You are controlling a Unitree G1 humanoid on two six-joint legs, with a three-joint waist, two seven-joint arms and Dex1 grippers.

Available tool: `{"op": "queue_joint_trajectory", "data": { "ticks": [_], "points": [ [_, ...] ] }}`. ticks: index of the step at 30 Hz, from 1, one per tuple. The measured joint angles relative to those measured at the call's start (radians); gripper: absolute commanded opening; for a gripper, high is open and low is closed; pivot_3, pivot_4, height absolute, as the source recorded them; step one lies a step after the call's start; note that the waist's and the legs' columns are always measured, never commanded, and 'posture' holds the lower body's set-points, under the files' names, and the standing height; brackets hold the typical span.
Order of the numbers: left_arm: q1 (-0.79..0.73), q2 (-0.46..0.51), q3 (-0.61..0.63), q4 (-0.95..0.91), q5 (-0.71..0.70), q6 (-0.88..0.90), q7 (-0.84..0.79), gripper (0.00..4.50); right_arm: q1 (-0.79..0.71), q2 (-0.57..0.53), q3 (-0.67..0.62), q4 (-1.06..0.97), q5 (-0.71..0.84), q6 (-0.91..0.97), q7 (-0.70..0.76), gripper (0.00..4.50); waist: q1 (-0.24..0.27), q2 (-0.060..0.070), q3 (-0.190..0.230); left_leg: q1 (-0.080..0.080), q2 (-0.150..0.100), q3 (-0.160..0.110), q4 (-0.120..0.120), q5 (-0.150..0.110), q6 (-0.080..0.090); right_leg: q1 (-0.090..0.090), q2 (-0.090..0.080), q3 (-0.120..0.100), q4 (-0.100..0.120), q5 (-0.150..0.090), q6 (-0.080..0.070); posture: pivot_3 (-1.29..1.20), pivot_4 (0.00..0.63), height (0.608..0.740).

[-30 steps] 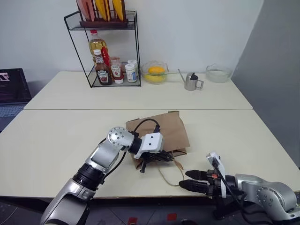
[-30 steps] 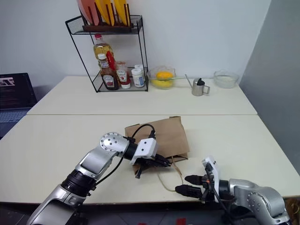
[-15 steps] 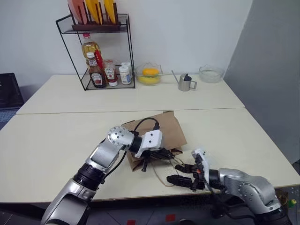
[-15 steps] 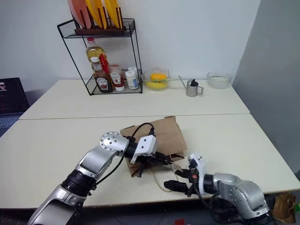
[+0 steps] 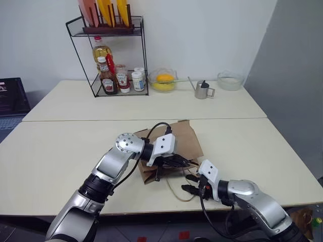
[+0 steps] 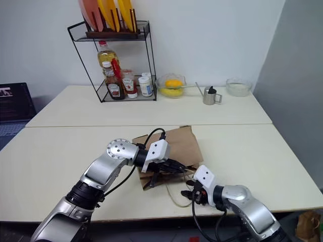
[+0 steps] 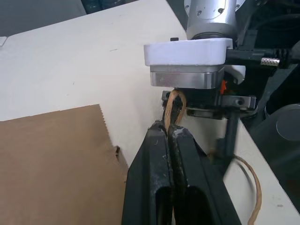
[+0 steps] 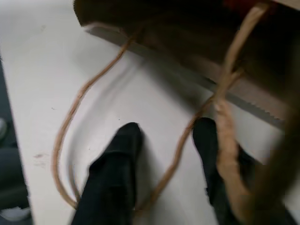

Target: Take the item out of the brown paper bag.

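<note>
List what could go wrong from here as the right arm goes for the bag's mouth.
1. The left pincer is shut on one thin handle only; a hard pull could tear it from the brown paper bag.
2. The right pincer, fingers apart, straddles the loose handle loop on the table; it may snag the cord and drag the bag.
3. The mouth looks barely open, so the fingers may crumple paper.
</note>
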Motion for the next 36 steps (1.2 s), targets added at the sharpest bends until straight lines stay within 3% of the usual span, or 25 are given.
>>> {"op": "queue_joint_trajectory", "data": {
  "ticks": [3,11,18,26,31,36],
  "points": [
    [0.001,0.002,0.004,0.000,0.000,0.001,0.003,0.00,0.013,-0.010,-0.002,-0.003,-0.023,-0.033,0.003,0.03,0.007,0.000,0.000,-0.001,0.000,0.000,0.000,0.000,0.000,0.000,0.000,0.000,-0.002,0.000,0.000,0.00,0.150,0.740],
    [0.001,0.000,0.016,-0.013,-0.007,0.012,0.022,0.00,0.028,-0.002,-0.016,-0.005,-0.033,-0.046,0.004,0.03,0.012,0.000,0.000,-0.001,0.000,0.000,0.000,0.000,0.000,0.000,0.000,0.000,-0.002,0.000,0.001,0.00,0.150,0.740],
    [-0.070,-0.008,0.082,0.016,-0.063,0.125,0.089,0.00,0.044,0.006,-0.098,-0.061,0.051,0.080,0.011,0.03,0.017,0.000,0.001,-0.005,-0.001,-0.002,0.001,0.000,0.000,-0.002,-0.001,-0.001,-0.003,0.000,0.001,0.00,0.150,0.740],
    [-0.372,-0.046,0.255,0.353,-0.059,0.145,0.285,0.00,0.042,-0.027,-0.129,-0.110,0.036,0.148,-0.018,0.03,0.013,0.000,0.002,-0.007,-0.002,-0.003,0.000,0.000,0.000,-0.003,-0.001,-0.001,-0.006,0.000,0.001,0.00,0.150,0.740],
    [-0.429,-0.048,0.269,0.535,0.004,0.043,0.370,0.00,0.025,-0.013,-0.125,-0.098,0.016,0.148,-0.038,0.03,0.015,0.000,0.002,-0.008,-0.002,-0.003,0.000,0.000,0.000,-0.003,-0.001,-0.002,-0.006,0.001,0.001,0.00,0.150,0.740],
    [-0.437,-0.060,0.269,0.598,0.028,-0.016,0.390,0.00,0.007,0.008,-0.139,-0.081,0.012,0.161,-0.057,0.03,0.015,0.000,0.002,-0.008,-0.002,-0.003,0.000,0.000,0.000,-0.003,-0.001,-0.002,-0.006,0.001,0.001,0.00,0.150,0.740]
  ]
}}
